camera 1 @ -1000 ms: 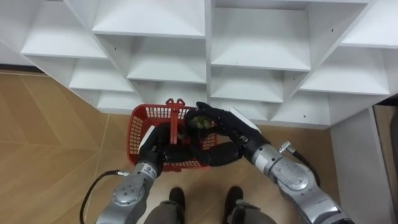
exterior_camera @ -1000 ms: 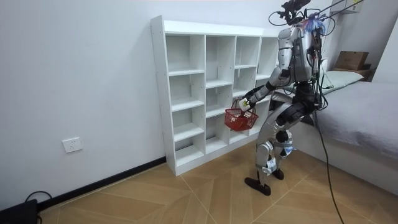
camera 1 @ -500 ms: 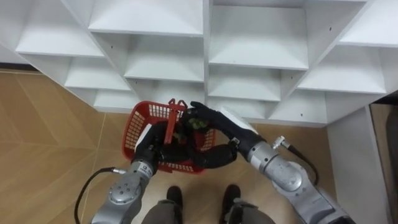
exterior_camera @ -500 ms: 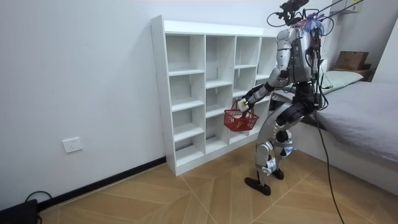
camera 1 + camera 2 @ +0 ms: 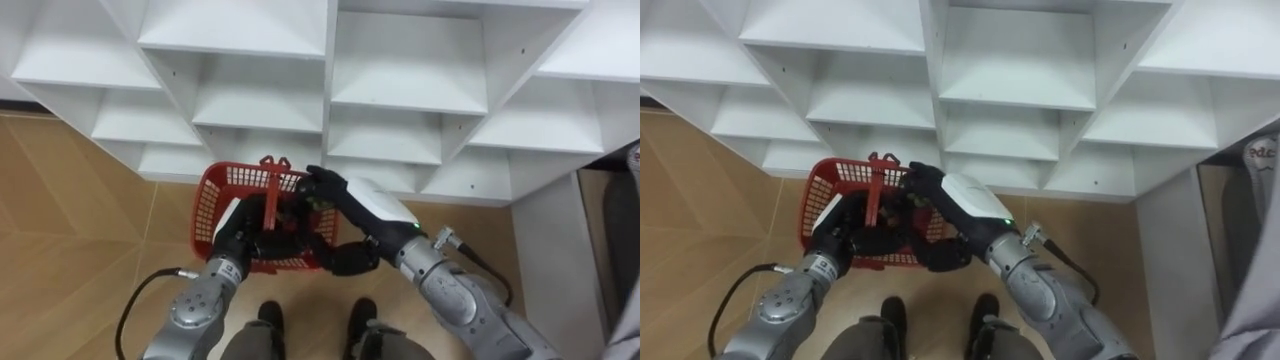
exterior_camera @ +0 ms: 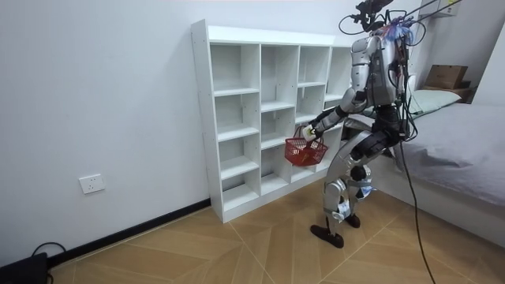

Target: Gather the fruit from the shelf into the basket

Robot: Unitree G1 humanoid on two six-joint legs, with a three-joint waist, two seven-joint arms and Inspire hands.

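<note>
Risk: greenish fruit [image 5: 318,201], under the open right hand [image 5: 342,192] just inside the red basket [image 5: 203,210] whose handle [image 5: 271,185] the left hand [image 5: 238,232] grips, could bounce out if the basket is released too high.

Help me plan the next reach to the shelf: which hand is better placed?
Right. The left hand is curled round the basket handle, carrying it; the right hand hangs over the basket, near the shelf.

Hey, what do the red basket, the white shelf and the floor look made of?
Basket: likely moulded plastic, uniform red, open lattice walls. Shelf: probably painted or laminated board, smooth white flat panels. Floor: wood or wood-look laminate, grain and angled plank seams show.
</note>
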